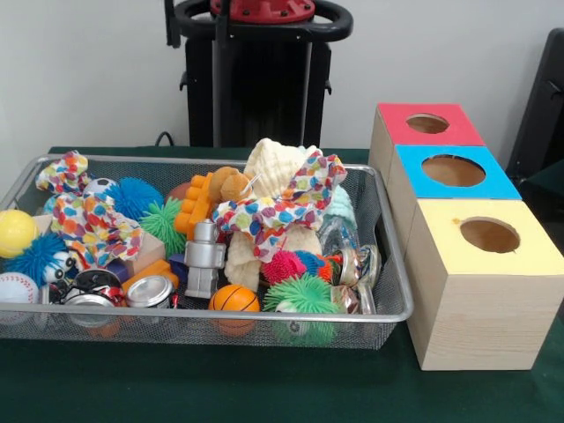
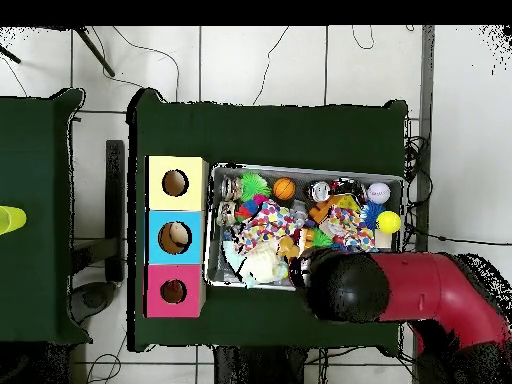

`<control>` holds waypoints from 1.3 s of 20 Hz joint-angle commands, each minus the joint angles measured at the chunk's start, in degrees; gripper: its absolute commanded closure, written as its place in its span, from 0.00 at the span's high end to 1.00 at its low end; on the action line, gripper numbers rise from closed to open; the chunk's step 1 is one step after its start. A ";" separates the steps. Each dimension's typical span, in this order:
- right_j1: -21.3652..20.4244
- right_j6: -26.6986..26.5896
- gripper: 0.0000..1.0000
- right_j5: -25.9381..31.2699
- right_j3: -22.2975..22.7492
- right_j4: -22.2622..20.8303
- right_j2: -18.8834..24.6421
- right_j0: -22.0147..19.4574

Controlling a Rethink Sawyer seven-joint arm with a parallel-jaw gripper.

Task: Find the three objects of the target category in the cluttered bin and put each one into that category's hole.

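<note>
The silver wire mesh bin [image 1: 388, 314] stands left of centre, heaped with toys; it also shows in the overhead view [image 2: 300, 169]. A pale cream soft toy [image 1: 273, 164] lies at the bin's far middle. An orange-brown soft toy [image 1: 232, 184] sits beside it; I see no stripes on it. No striped tiger shows. The red-topped box's round hole [image 1: 427, 123] is at the far right, and also shows in the overhead view [image 2: 173, 291]. The arm's black end [image 2: 345, 287] hangs over the bin's robot-side rim. It hides the gripper, but the front view shows the gripper's fingers at its top edge.
A blue-topped box [image 1: 453, 170] and a yellow-topped box [image 1: 489, 234] stand in a row with the red one. The bin also holds patterned cloths [image 1: 282, 208], an orange studded block [image 1: 196, 205], spiky balls [image 1: 305, 295], a small basketball [image 1: 233, 299], a silver figure [image 1: 204, 256] and cans [image 1: 150, 291].
</note>
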 commanded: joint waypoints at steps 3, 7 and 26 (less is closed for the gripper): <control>8.93 -0.93 1.00 -11.40 3.70 -14.39 -0.90 6.68; 12.15 2.26 1.00 -15.66 2.97 -19.00 -3.93 8.45; 16.81 2.39 1.00 -20.39 -1.12 -25.84 -10.22 10.72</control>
